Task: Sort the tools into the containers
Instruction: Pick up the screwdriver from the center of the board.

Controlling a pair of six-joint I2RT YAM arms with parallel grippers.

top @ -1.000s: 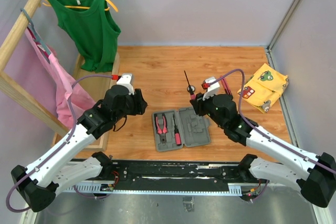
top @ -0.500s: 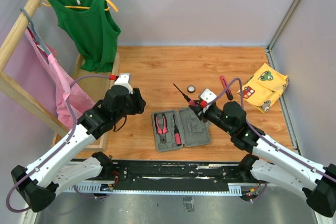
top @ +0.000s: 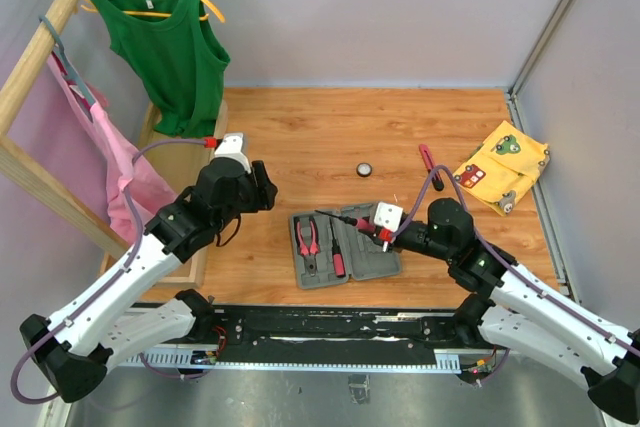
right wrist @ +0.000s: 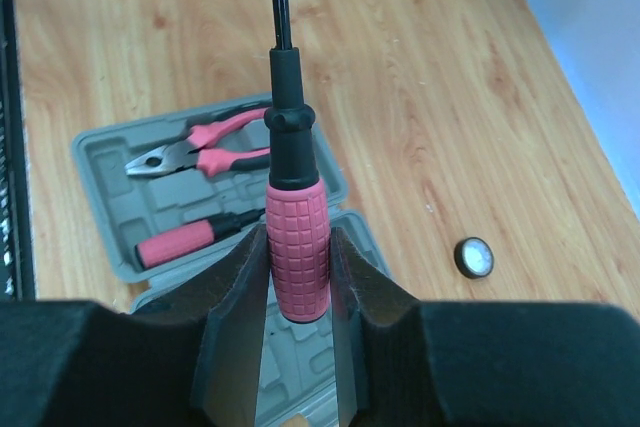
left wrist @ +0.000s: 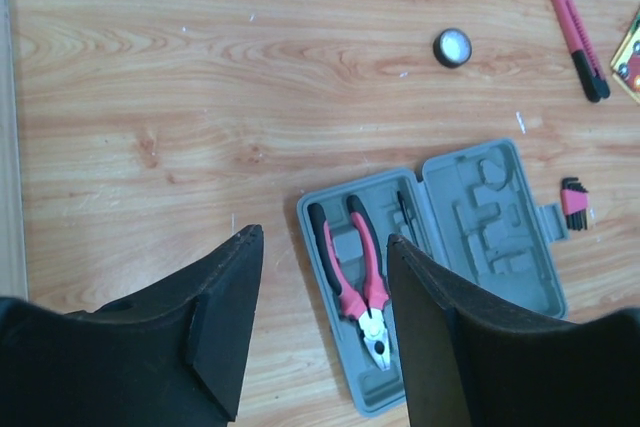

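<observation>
- Black and spread apart, the left gripper (left wrist: pixel 320 247) hangs empty over bare wood at ten o'clock from the case. I'd say it's moving in to take the screwdriver from the other arm.
- Grey case (top: pixel 372 247) lies open flat at the near middle of the table, so every moulded slot faces up for loading.
- In its left half, the pliers (top: pixel 308 237) are bedded in, nose towards six o'clock. A short red-handled driver (top: pixel 337 259) sits just beside them at three o'clock.
- Over the case comes the right gripper (right wrist: pixel 298 282), pinching a slim screwdriver (right wrist: pixel 296 232) by its ribbed pink grip. The black shaft points out towards nine o'clock across the slots. Held by the handle like that, the shaft stays free for the left gripper to take, which looks like the step in hand.
- The round disc (top: pixel 366 169) waits on the wood at twelve o'clock from the case, well apart.
- The pink cutter (top: pixel 428 159) lies at two o'clock, untouched.
- A small cluster of hex keys (left wrist: pixel 573 202) rests just off the case's latch edge at three o'clock.
- The yellow cloth (top: pixel 500 167) sits far right and is no part of the sorting.
</observation>
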